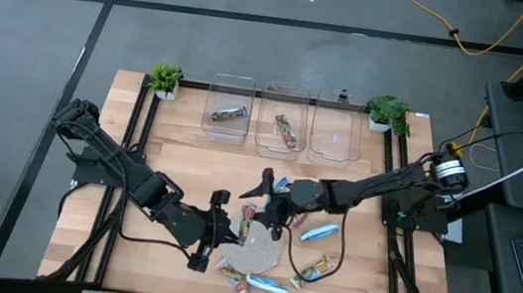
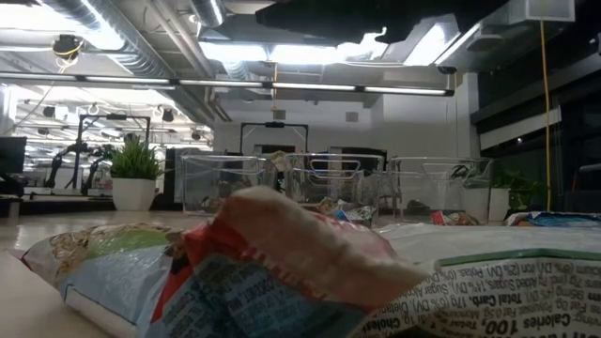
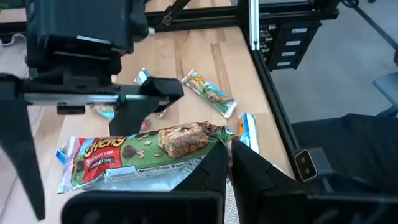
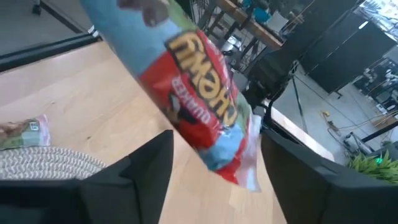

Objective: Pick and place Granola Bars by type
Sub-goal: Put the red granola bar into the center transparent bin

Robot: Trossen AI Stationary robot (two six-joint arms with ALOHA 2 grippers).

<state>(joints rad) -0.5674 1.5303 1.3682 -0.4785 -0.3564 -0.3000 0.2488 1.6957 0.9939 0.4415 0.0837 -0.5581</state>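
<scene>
The granola bars (image 1: 274, 286) lie scattered around the round woven mat (image 1: 254, 251) at six o'clock on the table (image 1: 180, 157), some touching its rim, one blue bar (image 1: 321, 232) just beside my right arm. At twelve o'clock stand three clear bins (image 1: 283, 119); the left one holds a dark bar (image 1: 228, 114), the middle one another bar (image 1: 286, 132), and a potted plant (image 1: 165, 79) flanks each end.

My right gripper (image 1: 264, 207) hovers over the mat's upper edge. Only its wrist camera shows what it is closing on: a red-and-blue Chewy bar (image 4: 199, 102), between my open fingers.

My left gripper (image 1: 217, 223) sits at the mat's nine o'clock side. Its wrist view shows narrow fingers closed on a green Chewy bar (image 3: 143, 155).

The low camera is blocked by wrappers (image 2: 282, 272) lying right against it.
</scene>
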